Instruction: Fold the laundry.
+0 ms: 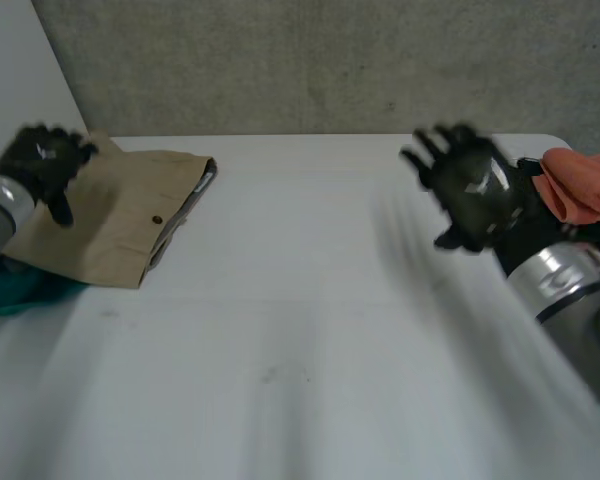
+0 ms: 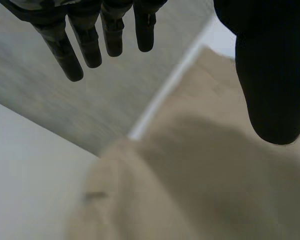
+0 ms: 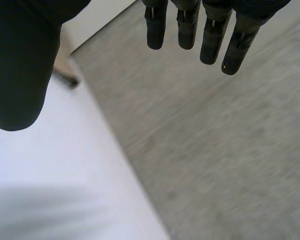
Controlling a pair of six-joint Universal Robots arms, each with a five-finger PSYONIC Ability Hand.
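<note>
At the white table's (image 1: pixel 300 300) far left lies a folded tan fabric garment (image 1: pixel 130 215) — the left hand (image 1: pixel 45 160) is over its edge, fingers (image 2: pixel 85 45) straight and apart, holding nothing; the right hand (image 1: pixel 470 190), near a crumpled orange cloth (image 1: pixel 585 185), is splayed wide — empty

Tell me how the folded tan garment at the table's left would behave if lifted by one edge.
The tan garment would probably flop and unfold: it lies in loose cloth layers. It looks light, though the button and stacked edges suggest sturdier fabric. Pushed, it may bunch rather than slide cleanly, since part seems to rest on a teal cloth.
</note>
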